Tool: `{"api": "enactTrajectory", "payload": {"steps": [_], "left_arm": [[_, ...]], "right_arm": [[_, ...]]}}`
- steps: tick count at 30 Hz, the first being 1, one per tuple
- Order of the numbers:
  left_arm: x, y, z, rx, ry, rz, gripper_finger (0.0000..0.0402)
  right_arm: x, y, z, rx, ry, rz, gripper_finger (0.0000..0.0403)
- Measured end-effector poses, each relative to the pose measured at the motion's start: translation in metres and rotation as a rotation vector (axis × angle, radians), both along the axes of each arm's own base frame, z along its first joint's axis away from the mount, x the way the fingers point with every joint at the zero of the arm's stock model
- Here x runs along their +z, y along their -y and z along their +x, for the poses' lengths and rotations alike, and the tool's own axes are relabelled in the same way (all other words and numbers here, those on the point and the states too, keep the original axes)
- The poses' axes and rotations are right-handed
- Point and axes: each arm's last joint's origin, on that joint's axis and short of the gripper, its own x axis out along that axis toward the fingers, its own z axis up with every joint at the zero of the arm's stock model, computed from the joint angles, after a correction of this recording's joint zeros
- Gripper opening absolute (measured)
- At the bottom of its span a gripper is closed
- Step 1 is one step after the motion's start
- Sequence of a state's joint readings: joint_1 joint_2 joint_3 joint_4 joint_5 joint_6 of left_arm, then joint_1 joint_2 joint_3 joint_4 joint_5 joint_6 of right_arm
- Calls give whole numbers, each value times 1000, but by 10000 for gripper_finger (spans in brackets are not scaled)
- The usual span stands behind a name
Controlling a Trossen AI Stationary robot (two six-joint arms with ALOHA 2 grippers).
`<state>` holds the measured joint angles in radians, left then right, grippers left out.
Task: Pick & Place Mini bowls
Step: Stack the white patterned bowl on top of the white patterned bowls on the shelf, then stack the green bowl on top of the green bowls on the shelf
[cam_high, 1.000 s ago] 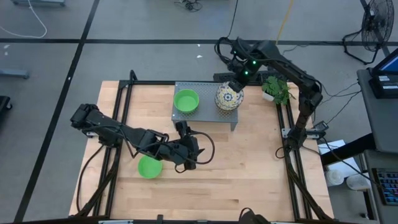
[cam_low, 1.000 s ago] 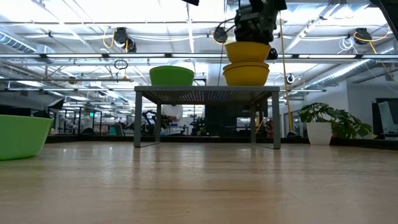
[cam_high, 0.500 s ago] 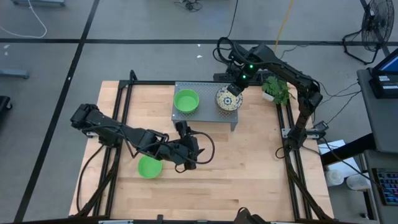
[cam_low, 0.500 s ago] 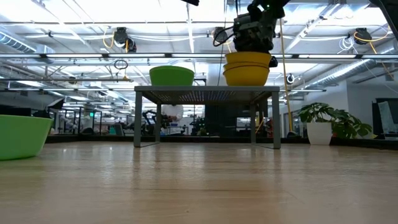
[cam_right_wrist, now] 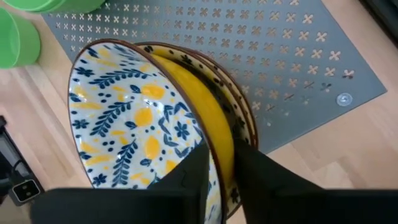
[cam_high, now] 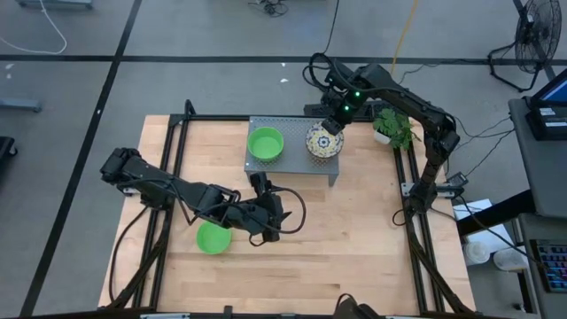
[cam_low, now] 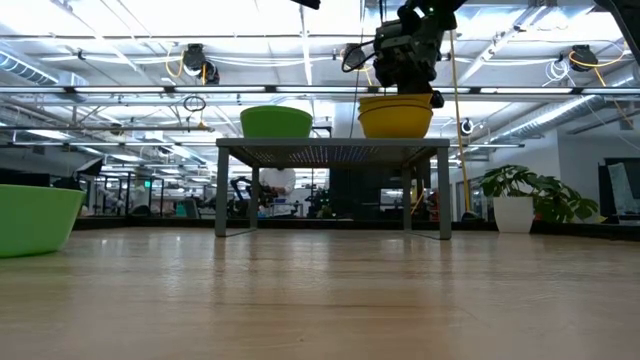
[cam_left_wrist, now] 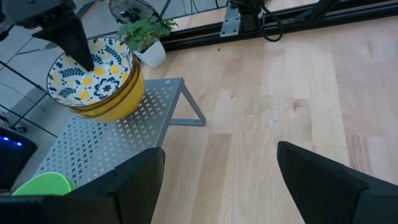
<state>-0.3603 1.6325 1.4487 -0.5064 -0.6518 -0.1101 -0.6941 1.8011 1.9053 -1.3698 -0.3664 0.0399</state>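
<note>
A white floral mini bowl (cam_high: pixel 324 142) sits nested on top of other floral bowls (cam_right_wrist: pixel 239 118) on the grey perforated stand (cam_high: pixel 292 167). A green bowl (cam_high: pixel 265 143) stands on the stand's left part. Another green bowl (cam_high: pixel 213 237) rests on the table by the left arm. My right gripper (cam_high: pixel 333 124) is above the floral stack's far side, opening on the top bowl. My left gripper (cam_left_wrist: pixel 219 149) hovers open over bare wood near the middle of the table, right of the green bowl. From table height the stack (cam_low: pixel 397 115) looks yellow. My right gripper is letting go of the top floral bowl's rim (cam_right_wrist: pixel 219 155), one finger (cam_right_wrist: pixel 186 180) inside the bowl and one outside. The fingers come from above, slanting in from the far side. The bowl sits nested in the bowls below it on the stand, slightly tilted.
A small potted plant (cam_high: pixel 392 127) stands at the table's far right corner beside the stand. The stand has thin legs (cam_low: pixel 445 190) with open room beneath. Black frame rails (cam_high: pixel 173 151) run along the table's left and right sides. Bare wood lies near and right.
My right gripper has come down and shifted a little toward the far edge, now opening to let go of the floral bowl. The bowl was held clear above the stack a second ago and is now nested into it.
</note>
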Motion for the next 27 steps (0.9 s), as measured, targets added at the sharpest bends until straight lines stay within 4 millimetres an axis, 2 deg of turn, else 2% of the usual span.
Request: {"api": "enactTrajectory", "payload": {"steps": [8,17,20,22,27], "left_arm": [[0,0,0,-1,0,0,310],[0,0,0,-1,2,-11,310],[-4,1,1,21,2,-89,310],[-11,2,3,6,-34,-150,310],[-45,2,10,-71,-196,-180,310]], "right_arm": [[15,-6,-10,-12,33,-42,133],[55,-22,-33,-2,160,-208,190],[69,-40,-40,82,233,-235,193],[72,-60,-45,166,319,-220,192],[66,-114,-58,377,604,-312,184]]}}
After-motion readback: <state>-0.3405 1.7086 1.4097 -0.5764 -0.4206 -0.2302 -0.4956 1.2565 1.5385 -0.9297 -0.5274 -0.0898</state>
